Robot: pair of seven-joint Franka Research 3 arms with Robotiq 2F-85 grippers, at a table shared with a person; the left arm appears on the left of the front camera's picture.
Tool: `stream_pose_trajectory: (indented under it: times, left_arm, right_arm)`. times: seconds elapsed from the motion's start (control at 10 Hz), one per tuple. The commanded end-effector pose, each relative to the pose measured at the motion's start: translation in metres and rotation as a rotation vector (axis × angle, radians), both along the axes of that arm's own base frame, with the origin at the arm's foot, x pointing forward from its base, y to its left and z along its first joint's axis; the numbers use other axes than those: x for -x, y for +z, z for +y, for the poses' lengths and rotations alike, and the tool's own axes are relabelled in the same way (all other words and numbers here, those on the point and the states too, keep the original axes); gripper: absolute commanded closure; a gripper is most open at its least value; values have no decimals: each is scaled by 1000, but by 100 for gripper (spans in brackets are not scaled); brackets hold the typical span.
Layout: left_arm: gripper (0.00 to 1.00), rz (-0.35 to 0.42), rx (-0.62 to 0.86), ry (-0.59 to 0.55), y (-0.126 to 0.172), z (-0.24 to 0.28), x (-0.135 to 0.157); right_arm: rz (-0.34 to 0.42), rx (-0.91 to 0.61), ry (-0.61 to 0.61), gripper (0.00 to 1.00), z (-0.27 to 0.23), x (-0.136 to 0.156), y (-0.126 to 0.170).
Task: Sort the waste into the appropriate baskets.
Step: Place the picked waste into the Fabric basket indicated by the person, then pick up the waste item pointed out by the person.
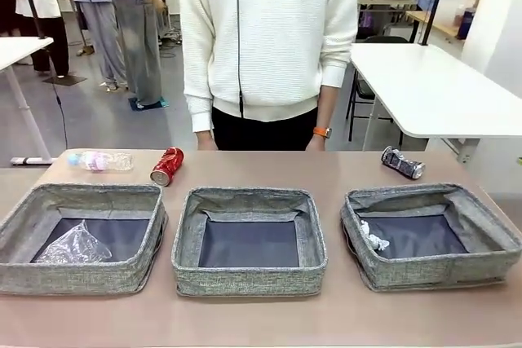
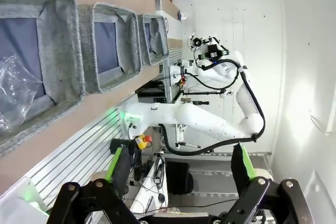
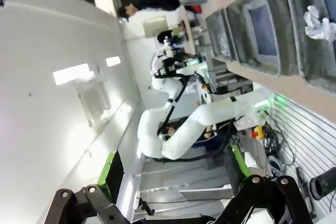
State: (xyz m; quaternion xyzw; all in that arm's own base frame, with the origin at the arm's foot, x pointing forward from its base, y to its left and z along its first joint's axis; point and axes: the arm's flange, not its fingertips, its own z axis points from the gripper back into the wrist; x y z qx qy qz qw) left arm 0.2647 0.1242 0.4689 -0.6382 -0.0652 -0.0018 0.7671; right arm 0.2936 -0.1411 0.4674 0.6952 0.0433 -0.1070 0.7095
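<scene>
Three grey baskets stand in a row: left (image 1: 81,270), middle (image 1: 249,276), right (image 1: 432,270). A clear plastic bag (image 1: 73,244) lies in the left one and a crumpled paper ball (image 1: 375,238) in the right one. Beyond them on the table lie a clear bottle (image 1: 102,160), a red can (image 1: 167,165) and a dark-silver can (image 1: 402,162). My left gripper (image 2: 181,169) is open and empty, held back off the table's near edge; the bag (image 2: 16,93) shows far ahead. My right gripper (image 3: 173,169) is likewise open and empty, with the paper ball (image 3: 320,22) far off.
A person in a white sweater (image 1: 265,38) stands at the far edge, hands down behind the table. The middle basket holds nothing. A white table (image 1: 432,87) stands behind at the right. Each wrist view shows the other arm (image 2: 220,66) (image 3: 173,66) raised beside the table.
</scene>
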Motion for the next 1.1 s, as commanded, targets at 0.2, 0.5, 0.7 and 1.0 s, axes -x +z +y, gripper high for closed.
stream_pose_trajectory:
  times: [0.2, 0.5, 0.7, 1.0]
  left_arm:
    - [0, 27, -63, 27, 4, -2, 1]
    - [0, 27, -63, 27, 4, -2, 1]
    - [0, 27, -63, 27, 4, -2, 1]
    - [0, 27, -63, 27, 4, -2, 1]
  right_arm:
    - [-26, -16, 13, 0, -13, 6, 30]
    - [-26, -16, 13, 0, -13, 6, 30]
    - [-26, -16, 13, 0, -13, 6, 30]
    - [-26, -16, 13, 0, -13, 6, 30]
